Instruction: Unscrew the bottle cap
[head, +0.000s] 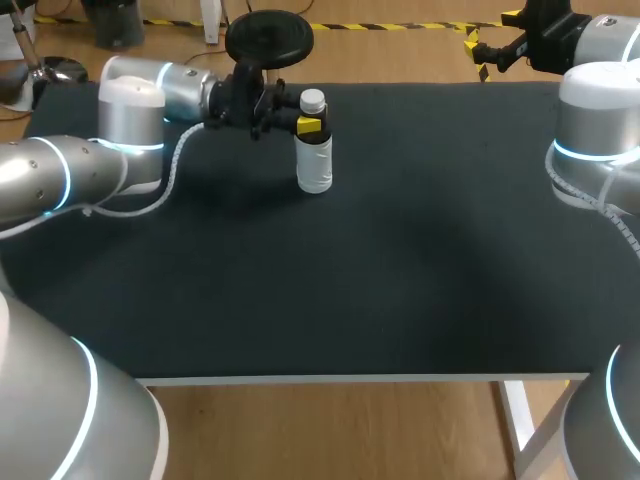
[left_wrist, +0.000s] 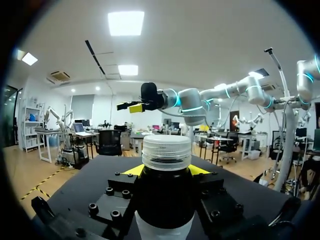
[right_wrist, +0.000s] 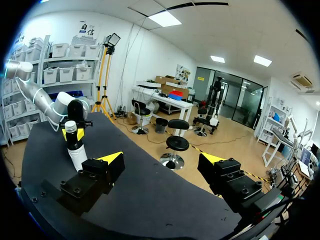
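Bottle (head: 314, 160) upright on surface (head: 400, 260), left end effector (head: 308, 124) clamped just below its cap (head: 312, 100); right wrist view shows right end effector (right_wrist: 161, 160) spread wide, well apart.

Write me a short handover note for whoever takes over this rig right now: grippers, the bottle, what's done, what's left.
Left gripper: shut on the white-labelled bottle at its dark neck, just under the cap.
Right gripper: open and empty, near the far right edge of the black table, well apart from the bottle.
Bottle: upright, apparently standing on the table's far middle part.
White ribbed screw cap: on the bottle.
Done: bottle gripped.
Left: bring the right gripper to the cap and unscrew it.
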